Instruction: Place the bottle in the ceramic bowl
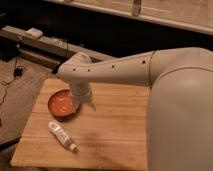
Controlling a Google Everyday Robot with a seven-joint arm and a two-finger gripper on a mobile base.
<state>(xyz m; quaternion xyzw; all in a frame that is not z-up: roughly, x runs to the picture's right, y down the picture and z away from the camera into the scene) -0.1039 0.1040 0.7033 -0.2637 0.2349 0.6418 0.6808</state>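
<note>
The orange-red ceramic bowl (61, 103) sits on the wooden table (115, 135) near its back left. The small clear-whitish bottle (62, 135) with a white label lies on its side on the table, in front of the bowl, cap pointing front right. My gripper (86, 101) hangs at the end of the pale arm, just right of the bowl and partly over its right rim, well behind the bottle. It holds nothing that I can see.
My arm (125, 67) crosses from the right and its large shoulder hides the table's right side. A dark ledge (45, 45) with a small pale object runs behind the table. Cables lie on the floor at left.
</note>
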